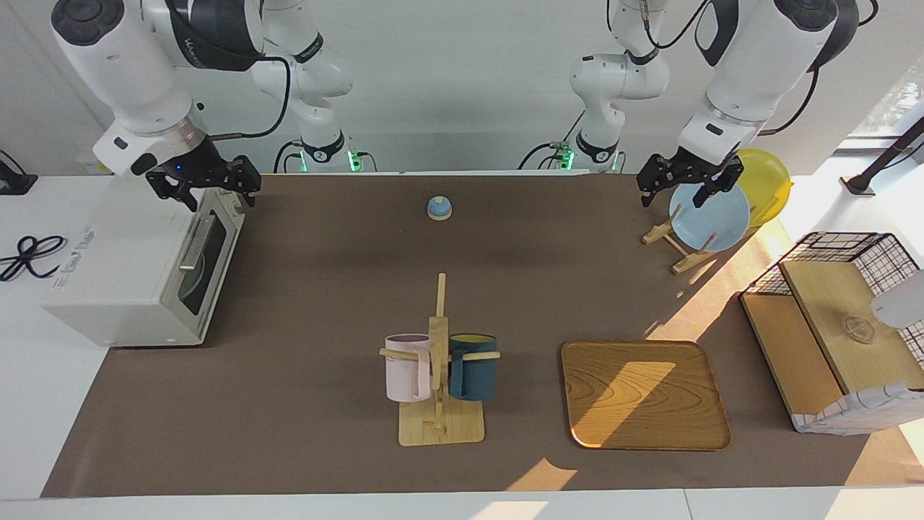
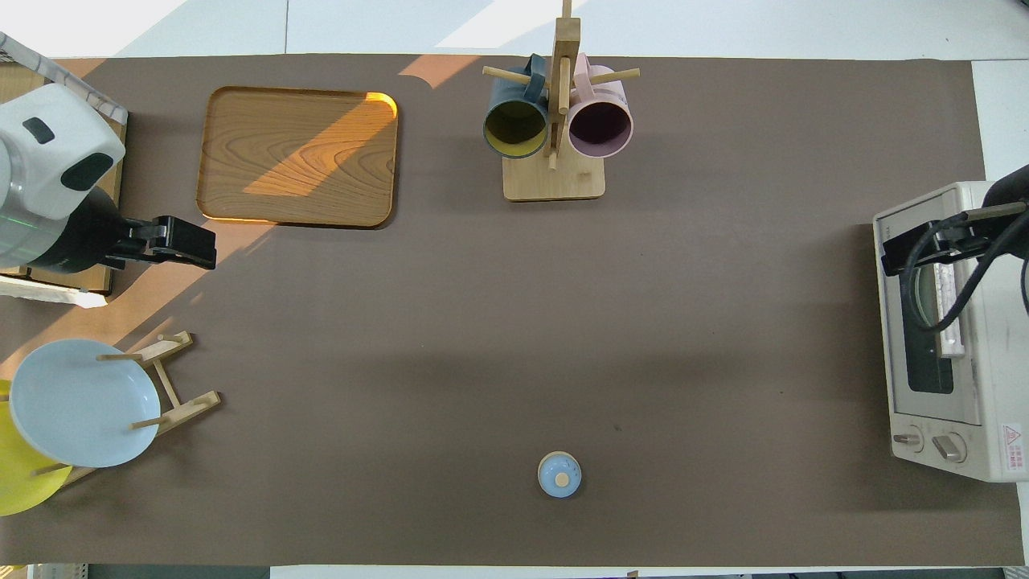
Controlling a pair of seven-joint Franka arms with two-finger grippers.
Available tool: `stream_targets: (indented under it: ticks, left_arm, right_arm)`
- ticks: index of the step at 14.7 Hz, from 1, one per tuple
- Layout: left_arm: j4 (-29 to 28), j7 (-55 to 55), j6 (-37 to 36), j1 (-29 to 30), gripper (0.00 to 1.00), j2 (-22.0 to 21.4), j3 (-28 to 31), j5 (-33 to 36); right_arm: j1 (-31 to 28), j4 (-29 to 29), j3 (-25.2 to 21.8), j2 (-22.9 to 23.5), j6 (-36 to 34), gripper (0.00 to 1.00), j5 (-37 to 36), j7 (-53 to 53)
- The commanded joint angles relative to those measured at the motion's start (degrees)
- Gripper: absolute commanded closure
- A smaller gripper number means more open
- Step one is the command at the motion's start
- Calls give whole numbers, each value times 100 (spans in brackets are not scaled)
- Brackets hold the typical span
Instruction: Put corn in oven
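Observation:
No corn shows in either view. The white oven stands at the right arm's end of the table with its dark glass door shut; it also shows in the overhead view. My right gripper hangs open and empty over the top edge of the oven door, seen from above too. My left gripper hangs open and empty over the plate rack at the left arm's end, and it shows in the overhead view.
A blue plate and a yellow plate stand in a wooden rack. A wire basket with wooden boards, a wooden tray, a mug tree with a pink mug and a dark blue mug, and a small blue bell are on the mat.

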Motion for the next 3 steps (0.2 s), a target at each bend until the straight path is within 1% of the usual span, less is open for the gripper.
stream_targets:
  ticks: [1, 3]
  left_arm:
    - [-116, 35, 74, 47, 0, -110, -7, -86]
    - [-116, 35, 65, 47, 0, -110, -7, -86]
  right_arm:
    - [13, 4, -22, -34, 53, 0, 162, 70]
    - [13, 4, -22, -34, 53, 0, 171, 70]
